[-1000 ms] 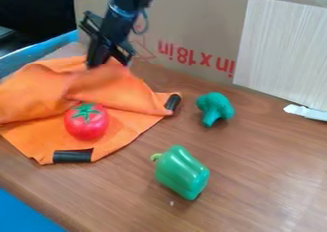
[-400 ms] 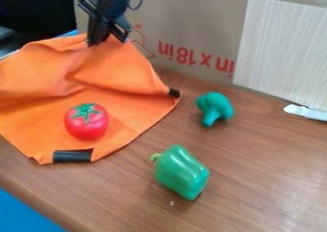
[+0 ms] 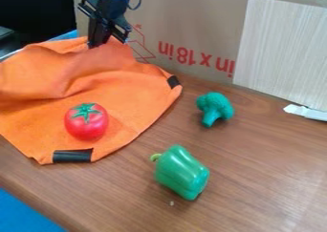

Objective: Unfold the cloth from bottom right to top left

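– Cloth (image 3: 140, 97) located on the left part of the table (image 3: 262, 174), under and around the tomato (image 3: 86, 122). State of the jaws?

– Clamped on the raised back edge, near the cardboard (image 3: 185, 16).

– Recommended handling for the unfolding?

– Low, even pull toward the top left, firm enough to draw out the slack, gentle enough to spare the tomato any drag. Then down to the table before release. Probable fault: a fold flopping back, or an edge bunched against the cardboard.

– Condition of the cloth?

– Orange, soft-looking, mostly opened out. Smooth at the front; broad folds and a raised bulge at the upper left. Black patch (image 3: 72, 156) along the front edge, another black patch (image 3: 173, 81) at the right corner. Final flattening judged outstanding.
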You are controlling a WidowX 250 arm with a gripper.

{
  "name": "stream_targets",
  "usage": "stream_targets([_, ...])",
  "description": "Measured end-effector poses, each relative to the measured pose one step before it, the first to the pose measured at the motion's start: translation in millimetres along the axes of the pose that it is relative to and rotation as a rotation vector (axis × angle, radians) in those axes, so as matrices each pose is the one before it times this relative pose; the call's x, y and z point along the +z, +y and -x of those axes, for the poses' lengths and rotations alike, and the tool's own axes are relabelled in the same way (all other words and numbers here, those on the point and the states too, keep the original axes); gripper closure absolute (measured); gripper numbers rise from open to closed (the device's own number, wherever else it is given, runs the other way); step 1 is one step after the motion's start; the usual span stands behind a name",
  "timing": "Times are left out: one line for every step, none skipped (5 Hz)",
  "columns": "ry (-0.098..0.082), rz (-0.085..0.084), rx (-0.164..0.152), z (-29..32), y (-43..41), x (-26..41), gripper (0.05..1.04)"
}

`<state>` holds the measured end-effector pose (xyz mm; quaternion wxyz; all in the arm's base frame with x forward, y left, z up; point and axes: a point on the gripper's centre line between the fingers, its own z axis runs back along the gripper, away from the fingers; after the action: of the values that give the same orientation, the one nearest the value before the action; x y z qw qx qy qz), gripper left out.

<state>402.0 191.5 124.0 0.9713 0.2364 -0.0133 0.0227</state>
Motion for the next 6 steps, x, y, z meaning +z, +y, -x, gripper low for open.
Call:
stream_targets([-0.0099,0.0102,0.0045,-5.91,0.66,3.55,1.029])
stream_targets([0.007,0.0166,0.0133,-12.15,1.64,-2.02,1.029])
stream_targets([0.0249,0.0064,0.009,-8.61,11.48,-7.23,1.006])
stream_targets([0.0117,-0.0043,-0.0675,-3.23,10.15,-3.34,0.863])
stream_targets([-0.0027,0.0247,-0.0278,-0.1,-3.0,0.45,0.609])
stream_targets([-0.0203,0.1005,-0.0107,3.34,-0.96,-5.68,0.307])
